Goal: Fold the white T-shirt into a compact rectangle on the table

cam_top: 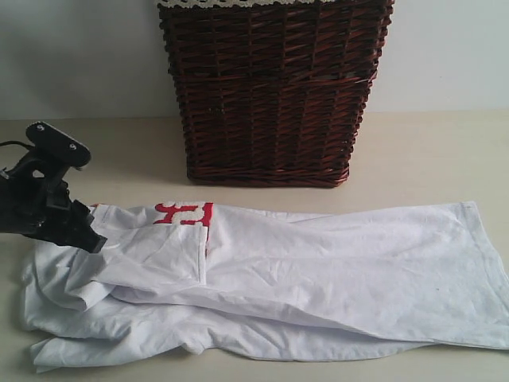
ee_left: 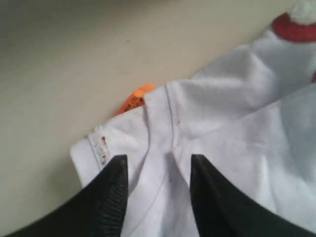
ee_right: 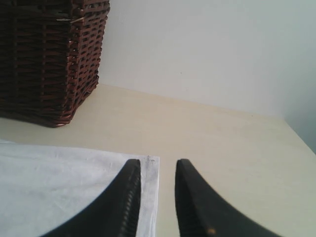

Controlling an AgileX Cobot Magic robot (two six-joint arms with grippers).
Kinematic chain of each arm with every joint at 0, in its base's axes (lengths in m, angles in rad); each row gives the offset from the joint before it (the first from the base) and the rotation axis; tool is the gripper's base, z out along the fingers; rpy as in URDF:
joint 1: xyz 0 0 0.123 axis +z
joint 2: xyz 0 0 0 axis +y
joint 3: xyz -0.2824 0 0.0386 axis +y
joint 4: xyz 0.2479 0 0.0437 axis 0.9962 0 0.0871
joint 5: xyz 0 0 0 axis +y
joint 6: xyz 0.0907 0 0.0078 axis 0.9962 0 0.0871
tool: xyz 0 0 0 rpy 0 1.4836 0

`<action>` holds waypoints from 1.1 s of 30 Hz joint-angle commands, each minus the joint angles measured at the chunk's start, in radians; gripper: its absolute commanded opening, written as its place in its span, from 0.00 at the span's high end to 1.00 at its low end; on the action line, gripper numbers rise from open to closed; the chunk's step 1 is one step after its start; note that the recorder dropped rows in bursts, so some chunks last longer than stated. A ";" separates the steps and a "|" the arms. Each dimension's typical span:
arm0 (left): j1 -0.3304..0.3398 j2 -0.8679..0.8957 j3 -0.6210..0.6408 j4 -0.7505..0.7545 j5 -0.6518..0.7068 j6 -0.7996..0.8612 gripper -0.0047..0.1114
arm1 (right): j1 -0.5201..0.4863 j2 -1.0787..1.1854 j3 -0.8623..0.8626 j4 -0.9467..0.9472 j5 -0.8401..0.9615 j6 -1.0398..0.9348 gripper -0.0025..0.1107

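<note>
The white T-shirt (cam_top: 318, 270) lies lengthwise across the table (cam_top: 429, 159), partly folded, with its red-outlined letters (cam_top: 184, 212) showing near the left end. My left gripper (cam_top: 86, 232) hovers over that bunched left end. In the left wrist view its jaws (ee_left: 157, 163) stand apart above a raised fold of the T-shirt (ee_left: 237, 98), just in front of the orange patch at the shirt's edge. My right gripper (ee_right: 158, 165) is outside the exterior view. Its jaws are open over the hem corner of the T-shirt (ee_right: 59, 187), and the bare table (ee_right: 222, 148) shows between them.
A dark brown wicker basket (cam_top: 270, 95) with white lace trim stands at the back middle, just behind the shirt. It also appears in the right wrist view as the basket (ee_right: 44, 59) beyond the hem. A pale wall runs behind the table.
</note>
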 commanded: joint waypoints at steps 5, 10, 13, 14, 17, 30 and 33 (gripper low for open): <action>0.002 -0.264 -0.001 0.152 0.417 0.075 0.64 | -0.005 0.000 0.002 -0.002 -0.009 0.002 0.76; 0.002 -0.329 0.020 0.376 1.002 0.122 0.79 | -0.005 0.000 0.002 -0.002 -0.009 0.002 0.76; 0.002 -0.301 0.077 0.456 1.081 0.122 0.89 | -0.005 0.000 0.002 -0.002 -0.009 0.002 0.76; 0.002 -0.291 0.100 0.488 1.066 0.122 0.92 | -0.005 0.000 0.002 -0.002 -0.009 0.002 0.76; 0.002 -0.268 0.176 0.578 0.969 0.100 0.94 | -0.005 0.000 0.002 -0.002 -0.009 0.002 0.76; 0.002 -0.264 0.270 0.657 0.631 0.083 0.42 | -0.005 0.000 0.002 -0.002 -0.009 0.002 0.76; 0.002 -0.264 0.270 0.653 0.620 0.088 0.44 | -0.005 0.000 0.002 -0.002 -0.009 0.002 0.76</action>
